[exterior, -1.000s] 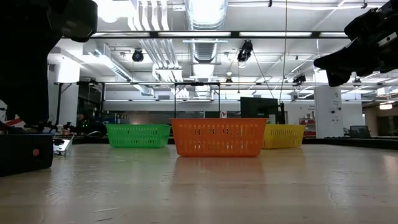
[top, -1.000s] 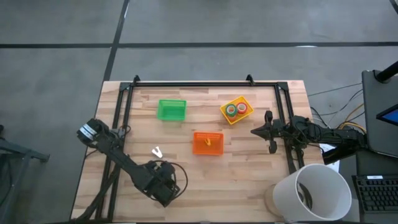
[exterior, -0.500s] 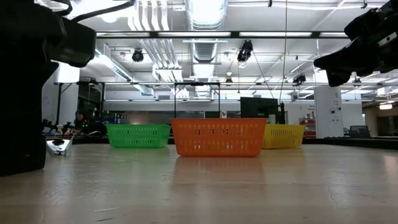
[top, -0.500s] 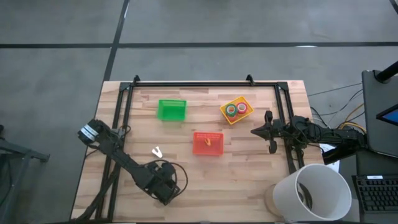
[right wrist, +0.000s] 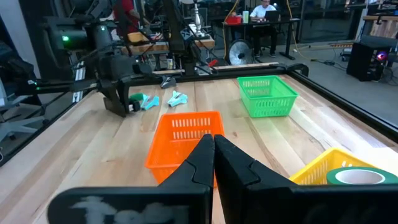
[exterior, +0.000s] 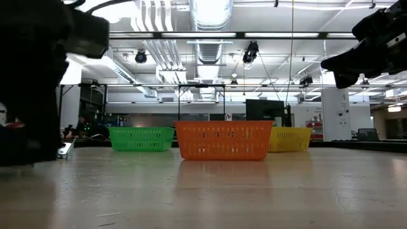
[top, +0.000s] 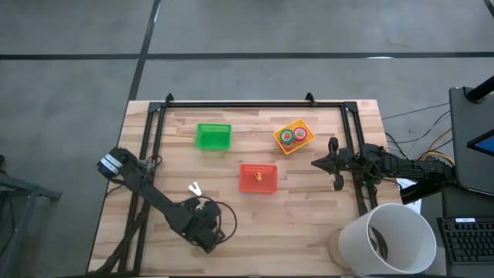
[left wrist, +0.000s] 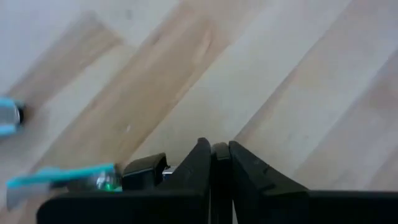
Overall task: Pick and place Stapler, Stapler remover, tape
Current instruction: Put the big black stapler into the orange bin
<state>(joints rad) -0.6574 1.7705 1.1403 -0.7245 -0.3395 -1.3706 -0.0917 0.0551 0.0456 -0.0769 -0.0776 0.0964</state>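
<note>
The left claw (left wrist: 214, 163) has snapped together low on the table (top: 309, 224), while the right claw (right wrist: 214, 155) waits pressed together.

Pretty clearly a robotics lab or workshop I'm parked in. Exposed ducts (exterior: 210, 16) and pipes run across an open industrial ceiling, and the floor (top: 69, 77) is bare grey concrete. Behind my wooden surface (top: 309, 224) there are more benches with gear, loose cables (top: 421, 143), a fan (right wrist: 238, 53), and a person at a desk (right wrist: 264, 12) with monitors.
</note>
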